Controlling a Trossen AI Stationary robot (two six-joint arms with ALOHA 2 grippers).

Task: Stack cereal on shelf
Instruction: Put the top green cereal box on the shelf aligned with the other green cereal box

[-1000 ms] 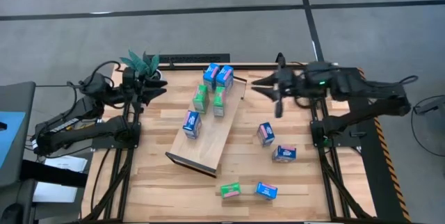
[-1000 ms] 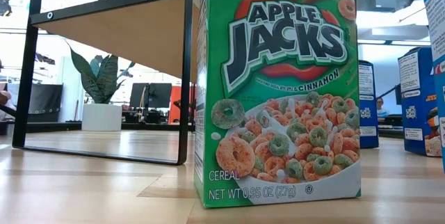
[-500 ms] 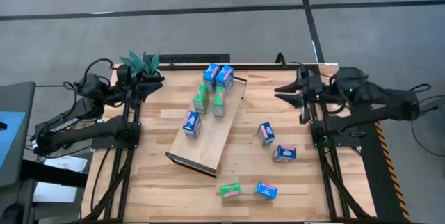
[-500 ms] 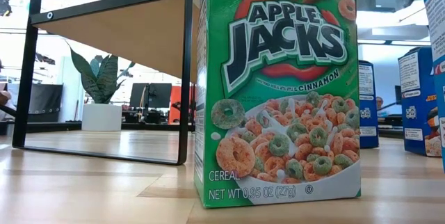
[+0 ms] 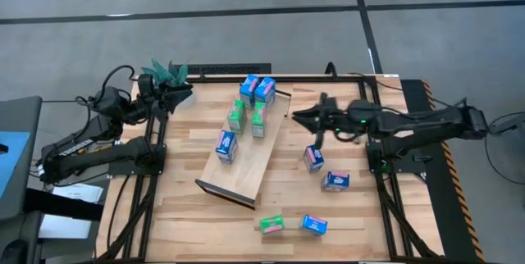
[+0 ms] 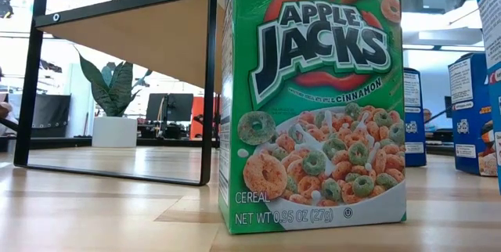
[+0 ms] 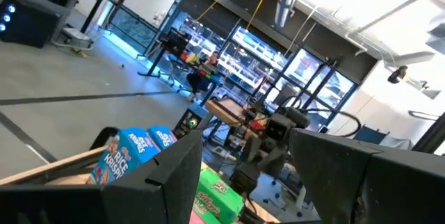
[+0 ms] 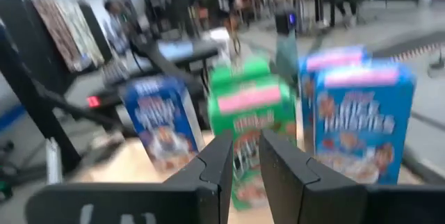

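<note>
The shelf, a long light-wood board with dark end pieces, lies slantwise in the middle of the table. On its far half stand two blue cereal cartons, two green ones and one more blue. Two blue cartons lie loose on the table right of it. A green and a blue one lie near the front edge. My right gripper hovers just right of the shelf's far end, open by a narrow gap, empty. My left gripper waits open at the far left corner.
A green potted plant stands at the far left corner beside my left gripper. In the low view a green carton fills the foreground, with the shelf's dark end frame to its left. Bare wood lies at the table's near left.
My right gripper drew back toward the table's right edge. It then came down and reached left toward the shelf's far end, rolling a little, its gap narrowing. My left gripper has turned slightly in place.
</note>
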